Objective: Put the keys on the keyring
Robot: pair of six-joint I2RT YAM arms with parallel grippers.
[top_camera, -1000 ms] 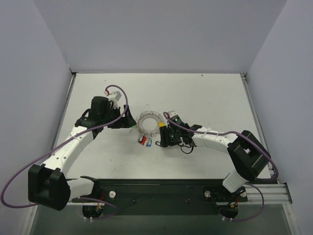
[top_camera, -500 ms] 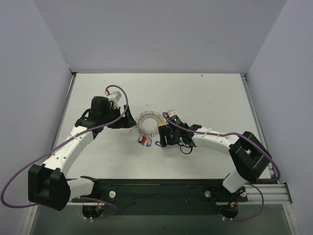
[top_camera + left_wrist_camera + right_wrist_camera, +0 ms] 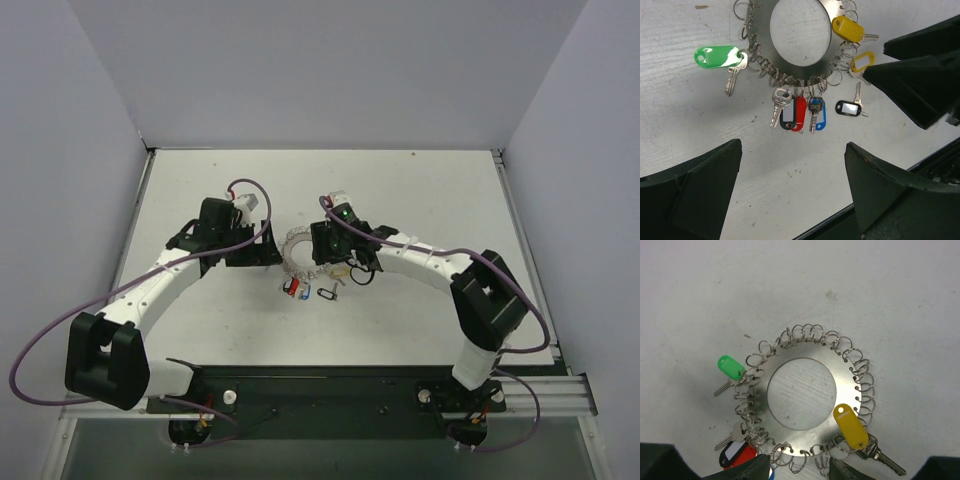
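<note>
The keyring (image 3: 303,250) lies flat mid-table, a silvery disc with an open centre and small wire loops round its rim; it shows in the left wrist view (image 3: 761,44) and the right wrist view (image 3: 848,390). On its loops hang a green key (image 3: 730,366), a yellow key (image 3: 851,426), a red key (image 3: 799,112) and a blue key (image 3: 819,114). A black-tagged key (image 3: 847,107) lies loose on the table beside them. My left gripper (image 3: 792,192) is open and empty, just left of the ring. My right gripper (image 3: 800,475) hovers at the ring's near-right rim, jaws apart, holding nothing.
A yellow-framed tag (image 3: 862,61) sits by the ring's rim, close to my right gripper's fingers (image 3: 920,85). The white table (image 3: 420,190) is walled in by grey panels. The black base rail (image 3: 330,390) runs along the near edge.
My right gripper swung back and left, over the ring. My left gripper shifted slightly right toward the ring. A black-tagged key now shows on the table below the ring.
</note>
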